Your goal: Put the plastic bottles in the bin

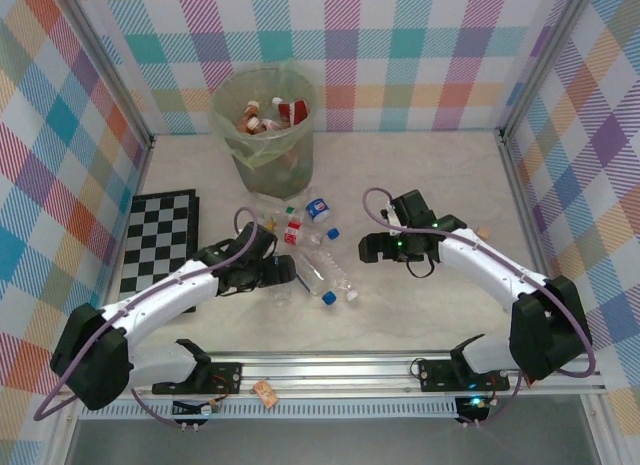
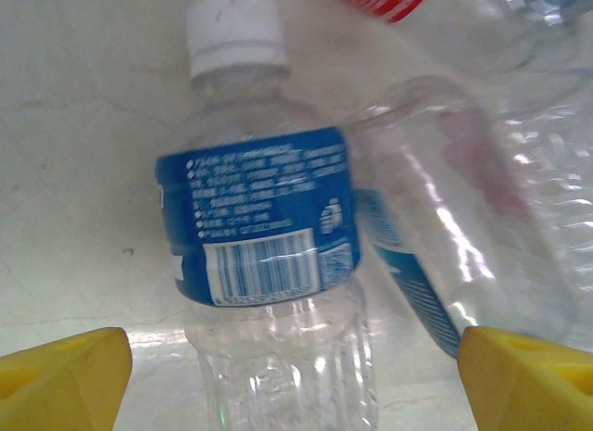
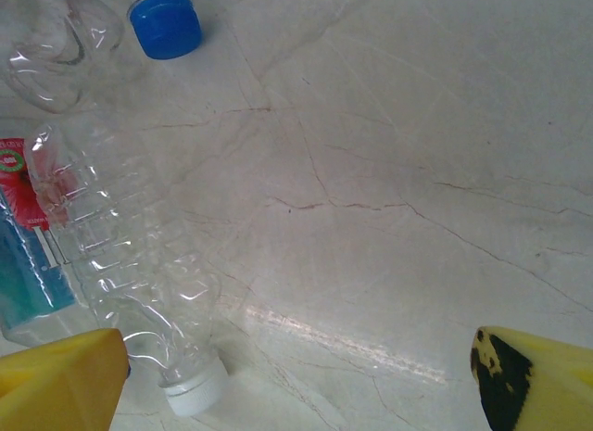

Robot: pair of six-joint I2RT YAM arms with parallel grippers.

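Mid-job, pick step: left gripper [image 2: 295,380] spread wide astride white-capped, blue-labelled bottle [image 2: 264,236], no contact yet; next needs a gentle squeeze on thin ribbed clear plastic, likely springy and slick, then a lift to pale-green bagged bin [image 1: 270,157] at back, several already inside; loose bottles [image 1: 325,273] lying mid-table; right gripper [image 3: 296,375] spread, empty, over marbled table [image 3: 398,171].
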